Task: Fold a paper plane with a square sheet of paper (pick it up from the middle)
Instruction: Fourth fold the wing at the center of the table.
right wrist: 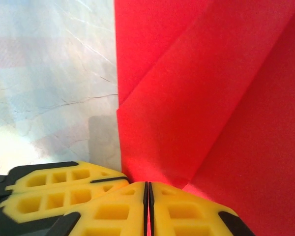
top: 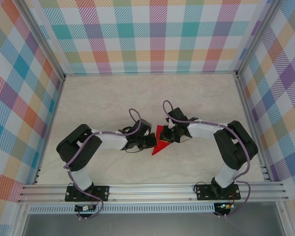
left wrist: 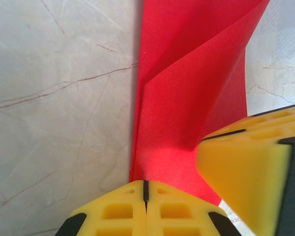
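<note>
The red sheet of paper [top: 160, 146] lies at the table's middle, folded into a pointed shape with diagonal creases. My left gripper [top: 151, 142] meets it from the left and my right gripper [top: 170, 136] from the right. In the left wrist view the left gripper [left wrist: 145, 183] is shut, its tips resting at the paper's [left wrist: 187, 98] near edge, with the right arm's yellow fingers [left wrist: 241, 182] just beside. In the right wrist view the right gripper [right wrist: 145, 183] is slightly open with a red sliver of paper [right wrist: 187, 98] between its pads. The left arm's fingers [right wrist: 59, 194] lie close on the left.
The pale marble table top [top: 137, 93] spreads open behind the paper. Checked walls with metal posts close in the left, back and right. An aluminium rail [top: 152, 189] carrying both arm bases runs along the near edge.
</note>
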`<state>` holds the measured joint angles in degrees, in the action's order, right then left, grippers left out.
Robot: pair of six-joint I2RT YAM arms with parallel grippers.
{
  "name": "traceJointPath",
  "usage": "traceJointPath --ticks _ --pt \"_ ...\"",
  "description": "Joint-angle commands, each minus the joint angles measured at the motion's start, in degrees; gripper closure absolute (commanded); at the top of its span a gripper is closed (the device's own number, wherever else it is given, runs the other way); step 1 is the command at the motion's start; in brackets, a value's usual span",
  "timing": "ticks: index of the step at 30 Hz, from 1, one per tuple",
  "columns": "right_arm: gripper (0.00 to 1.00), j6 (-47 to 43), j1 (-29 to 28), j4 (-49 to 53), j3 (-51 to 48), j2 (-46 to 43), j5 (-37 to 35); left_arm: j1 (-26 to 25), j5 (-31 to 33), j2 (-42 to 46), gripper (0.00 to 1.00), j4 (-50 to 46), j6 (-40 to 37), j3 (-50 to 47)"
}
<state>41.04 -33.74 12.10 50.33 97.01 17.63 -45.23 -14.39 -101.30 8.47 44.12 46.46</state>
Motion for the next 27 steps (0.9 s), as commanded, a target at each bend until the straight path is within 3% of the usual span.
traceJointPath --ticks 1,16,21,27 --pt "0.89 -1.66 0.25 0.02 1.80 0.42 0.04 0.15 2.27 -2.94 1.00 -9.96 -0.74 -1.30" --pt "0.90 -1.58 0.95 2.05 1.58 5.45 -3.83 0.14 1.37 -1.91 1.00 -11.58 -1.61 0.38" --pt "0.91 -1.40 0.95 1.61 0.86 6.17 -2.39 0.13 -0.28 2.81 1.00 -10.06 -2.05 2.30" --pt "0.94 -1.47 0.95 1.50 0.32 6.12 -1.55 0.10 4.33 9.25 1.00 -6.20 -2.04 1.54"
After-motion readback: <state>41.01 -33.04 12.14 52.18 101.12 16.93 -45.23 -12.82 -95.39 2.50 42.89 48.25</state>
